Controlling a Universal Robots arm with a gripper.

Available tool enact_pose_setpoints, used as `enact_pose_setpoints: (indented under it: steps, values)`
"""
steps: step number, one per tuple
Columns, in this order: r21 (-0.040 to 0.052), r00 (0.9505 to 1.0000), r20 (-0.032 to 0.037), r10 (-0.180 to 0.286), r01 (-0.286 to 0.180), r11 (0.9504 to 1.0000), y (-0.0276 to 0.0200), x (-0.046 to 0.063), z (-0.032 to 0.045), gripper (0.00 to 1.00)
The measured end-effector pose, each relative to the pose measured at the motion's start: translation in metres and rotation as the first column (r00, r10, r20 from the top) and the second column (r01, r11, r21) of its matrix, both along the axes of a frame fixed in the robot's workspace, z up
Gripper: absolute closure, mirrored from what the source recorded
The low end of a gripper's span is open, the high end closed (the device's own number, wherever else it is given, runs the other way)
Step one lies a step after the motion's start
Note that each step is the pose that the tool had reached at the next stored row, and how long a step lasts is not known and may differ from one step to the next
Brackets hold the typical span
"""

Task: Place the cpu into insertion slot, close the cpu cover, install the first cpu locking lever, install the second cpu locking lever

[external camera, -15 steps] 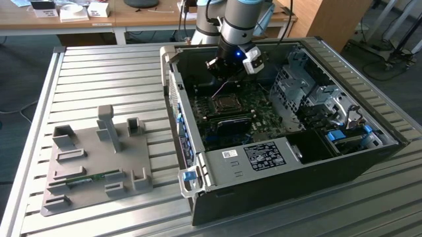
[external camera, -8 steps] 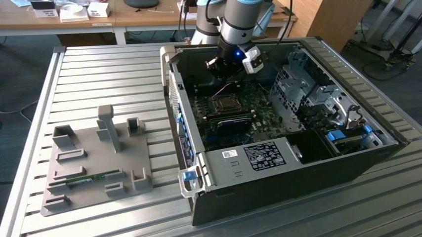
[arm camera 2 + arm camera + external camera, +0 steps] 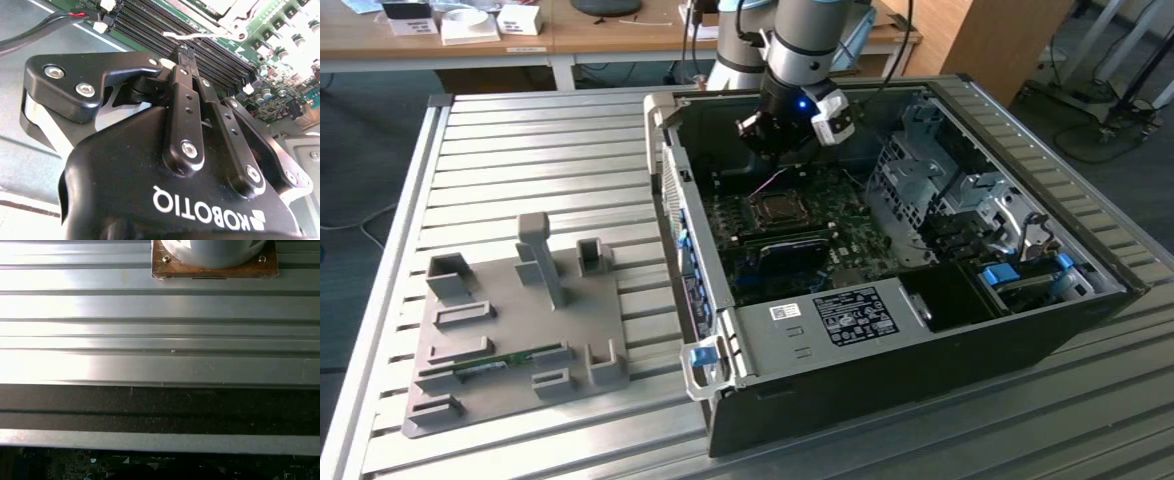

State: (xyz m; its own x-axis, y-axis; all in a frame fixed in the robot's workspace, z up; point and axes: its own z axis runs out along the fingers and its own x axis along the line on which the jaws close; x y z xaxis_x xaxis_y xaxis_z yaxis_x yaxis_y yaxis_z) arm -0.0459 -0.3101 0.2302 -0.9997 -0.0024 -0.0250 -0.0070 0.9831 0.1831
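Exterior view: an open computer case (image 3: 894, 330) lies on its side on a ribbed metal table (image 3: 520, 150). Inside it sits the green motherboard (image 3: 787, 235), with the insertion slot (image 3: 775, 208) at its centre, silver-rimmed; whether the cpu lies in it cannot be told. The gripper (image 3: 775, 150) hangs just above the board, at about 12 o'clock from the slot, near the case's far wall. At 9 o'clock from the case stands a grey fixture tray (image 3: 514, 330) with upright posts; a long green memory stick (image 3: 487, 365) lies in one of its grooves.

Second wrist view: the gripper (image 3: 182, 52) has its black fingers (image 3: 185, 100) pressed together at the tips, clenched with nothing visible between them. Just past the tips run the long black memory slots (image 3: 165, 27), and at 1 o'clock from the tips a thin silver locking lever (image 3: 200, 36) reaches across beside the cpu cover (image 3: 235, 15) edge. Dark cables (image 3: 35, 30) come in at 10 o'clock.

First wrist view: ribbed table (image 3: 160, 335) above the case's dark rim (image 3: 160, 407), and a brown base plate (image 3: 215, 270) at 12 o'clock.
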Motion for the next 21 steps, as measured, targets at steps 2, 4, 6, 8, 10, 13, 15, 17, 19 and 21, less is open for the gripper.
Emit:
enact_pose_setpoints:
  steps: [2, 4, 6, 8, 10, 13, 15, 17, 19, 21]
  values:
    - [-0.0031, 1.0, 0.0001, 0.0, 0.0, 1.0, -0.0001, 0.0, 0.0, 0.89]
    - [-0.005, 1.0, -0.0001, 0.0, 0.0, 1.0, -0.0003, -0.0001, 0.0004, 0.89]
    - [-0.0063, 1.0, -0.0001, 0.0, 0.0, 1.0, -0.0005, -0.0001, 0.0011, 0.89]
    - [-0.0084, 1.0, 0.0001, 0.0, 0.0, 1.0, -0.0011, 0.0, 0.0014, 0.89]
    - [-0.012, 1.0, 0.0001, 0.0, 0.0, 0.9999, -0.0019, 0.0, 0.0014, 0.89]
    - [-0.0165, 1.0, 0.0, 0.0, 0.0, 0.9999, -0.0032, 0.0, 0.0014, 0.89]
    - [-0.0171, 1.0, 0.0, 0.0, 0.0, 0.9999, -0.0039, 0.0, 0.0011, 0.89]
    - [-0.0169, 1.0, 0.0002, 0.0, 0.0, 0.9999, -0.0048, -0.0001, 0.0001, 0.89]
    - [-0.017, 1.0, 0.0003, 0.0, 0.0, 0.9999, -0.0058, -0.0001, -0.0008, 0.89]
    - [-0.017, 1.0, 0.0003, 0.0, 0.0, 0.9999, -0.0068, -0.0001, -0.0017, 0.89]
